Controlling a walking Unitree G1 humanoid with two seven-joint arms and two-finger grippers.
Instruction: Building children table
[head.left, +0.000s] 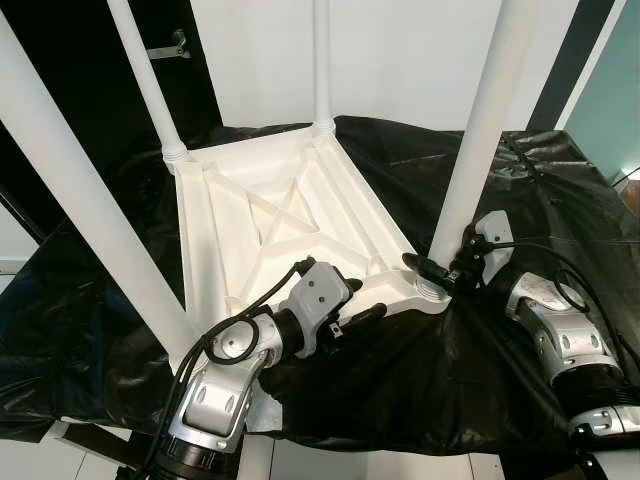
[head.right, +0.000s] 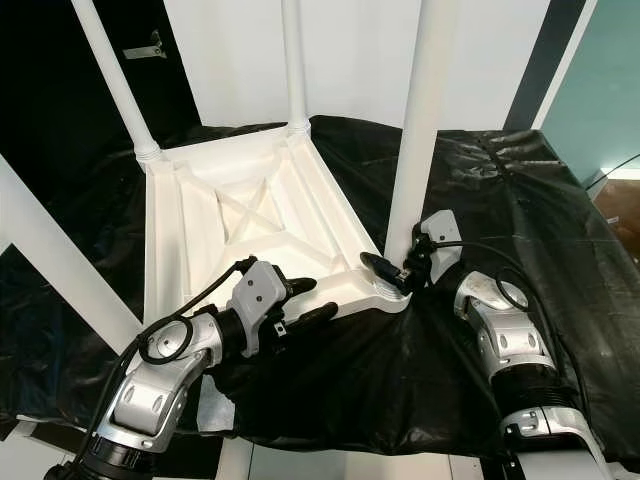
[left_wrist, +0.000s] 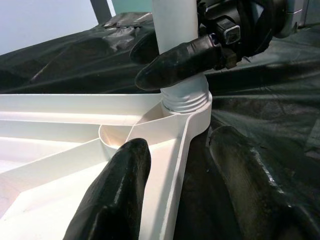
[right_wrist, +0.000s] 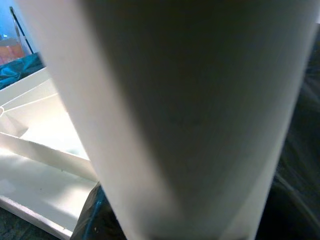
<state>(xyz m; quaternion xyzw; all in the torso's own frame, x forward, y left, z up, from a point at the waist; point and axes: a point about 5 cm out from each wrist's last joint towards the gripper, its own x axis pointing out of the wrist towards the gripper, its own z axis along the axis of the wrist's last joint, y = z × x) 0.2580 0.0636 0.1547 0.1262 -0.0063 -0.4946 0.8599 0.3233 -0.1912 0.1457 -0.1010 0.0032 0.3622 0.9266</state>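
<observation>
Tabletop (head.left: 290, 225) upside down, four legs (head.left: 490, 120) upright

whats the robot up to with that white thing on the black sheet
It is assembling a small white table, lying upside down on a black sheet, with four legs standing up. The right hand grips the near right leg at its base, where it meets the corner socket. The left hand straddles the tabletop's near edge.

Bright, even light, sharp eye views; right wrist view close-up blurred.
</observation>
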